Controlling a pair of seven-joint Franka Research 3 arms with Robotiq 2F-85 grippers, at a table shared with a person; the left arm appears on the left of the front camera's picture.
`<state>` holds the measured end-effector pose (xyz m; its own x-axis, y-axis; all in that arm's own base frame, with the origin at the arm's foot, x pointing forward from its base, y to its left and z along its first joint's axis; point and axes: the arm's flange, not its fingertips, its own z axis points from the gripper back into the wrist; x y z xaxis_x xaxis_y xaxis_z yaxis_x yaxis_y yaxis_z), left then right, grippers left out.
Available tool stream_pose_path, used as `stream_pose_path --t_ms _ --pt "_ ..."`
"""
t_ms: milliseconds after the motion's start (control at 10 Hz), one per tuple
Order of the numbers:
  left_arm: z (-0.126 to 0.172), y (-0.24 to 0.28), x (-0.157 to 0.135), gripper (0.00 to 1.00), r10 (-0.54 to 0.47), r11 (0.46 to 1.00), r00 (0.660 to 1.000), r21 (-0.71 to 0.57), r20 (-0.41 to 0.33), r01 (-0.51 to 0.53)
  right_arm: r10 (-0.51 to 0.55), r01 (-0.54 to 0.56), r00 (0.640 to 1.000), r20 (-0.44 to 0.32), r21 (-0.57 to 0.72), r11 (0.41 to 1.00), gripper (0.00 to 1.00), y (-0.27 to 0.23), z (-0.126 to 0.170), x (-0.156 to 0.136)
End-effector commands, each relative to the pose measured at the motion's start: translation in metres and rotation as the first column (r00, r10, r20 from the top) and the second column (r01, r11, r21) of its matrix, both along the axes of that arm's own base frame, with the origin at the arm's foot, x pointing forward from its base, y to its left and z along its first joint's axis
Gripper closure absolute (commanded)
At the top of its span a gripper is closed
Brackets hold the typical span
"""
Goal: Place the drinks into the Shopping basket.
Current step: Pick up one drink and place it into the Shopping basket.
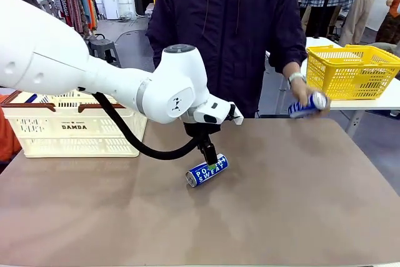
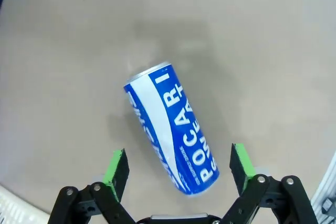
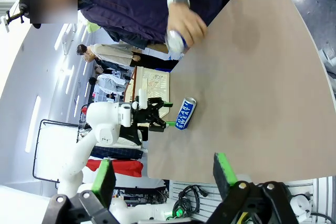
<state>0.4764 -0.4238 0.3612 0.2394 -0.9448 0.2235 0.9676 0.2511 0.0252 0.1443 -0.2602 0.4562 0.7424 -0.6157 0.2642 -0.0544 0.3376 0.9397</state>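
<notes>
Your left gripper hangs low over a blue can that lies on its side near the middle of the table. Its jaws are spread wide and empty, with a green pad on either side of the can's near end and neither one touching. Seen from the wrist, the can runs slantwise between the fingers rather than square to them.

The cream basket, where the drinks are bound, sits at the table's far left corner, well apart from the can. At the far edge, right of the middle, a person's hand is clenched around a second can just above the tabletop. Your right gripper points nearly sideways, looking out across the table from above it, jaws open and gripping nothing. A yellow basket stands on a separate white table beyond the far right corner.

The step in hand looks like the pick-up of the first can, with the reach made and the grasp not yet taken. Your next move likely calls for a small turn of the wrist so the pads meet the can's round sides squarely, then a short drop and a firm close. A lying can may roll if one pad lands first. After that, lift it and carry it to the far left corner, clear of the basket's brown rim.
</notes>
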Motion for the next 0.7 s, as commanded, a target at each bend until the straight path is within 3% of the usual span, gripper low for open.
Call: stream_pose_path --t_ms 0,600 --pt "-0.02 -0.003 0.019 0.0 -0.015 1.0 1.0 0.002 -0.021 0.015 -0.009 0.009 0.999 0.04 0.004 1.0 0.0 -0.001 0.004 0.002" --pt "-0.045 -0.017 0.036 0.0 -0.009 0.999 0.997 0.051 -0.077 0.013 -0.009 0.009 0.999 0.04 0.004 1.0 0.0 -0.001 0.004 0.002"
